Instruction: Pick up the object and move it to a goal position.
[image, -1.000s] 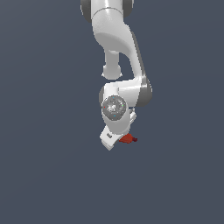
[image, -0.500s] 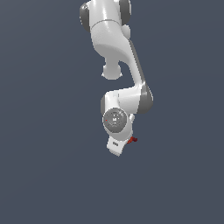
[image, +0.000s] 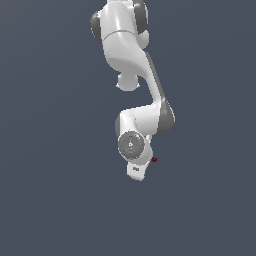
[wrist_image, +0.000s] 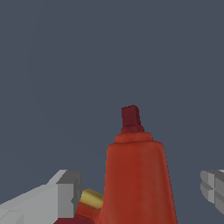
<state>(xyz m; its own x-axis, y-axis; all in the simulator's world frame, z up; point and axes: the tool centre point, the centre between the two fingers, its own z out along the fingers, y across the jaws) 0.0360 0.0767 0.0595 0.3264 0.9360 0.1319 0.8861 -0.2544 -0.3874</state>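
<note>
In the wrist view the red-orange object (wrist_image: 136, 179) stands between my two grey fingers, its dark red tip (wrist_image: 130, 118) pointing away from the camera. A small yellow part (wrist_image: 91, 199) shows at its base. My gripper (wrist_image: 140, 192) is open around it: one finger (wrist_image: 59, 197) and the other finger (wrist_image: 213, 187) each stand apart from the object's sides. In the exterior view the white hand (image: 137, 170) hides nearly all of the object; only a small red bit (image: 154, 159) shows at the hand's right edge.
The white arm (image: 131, 60) reaches down from the top of the exterior view. A plain dark grey floor (image: 55, 200) lies all around, with no other objects in view.
The hand has come lower over the object and the arm has bent further. Less of the red object shows beside the hand than a second ago.
</note>
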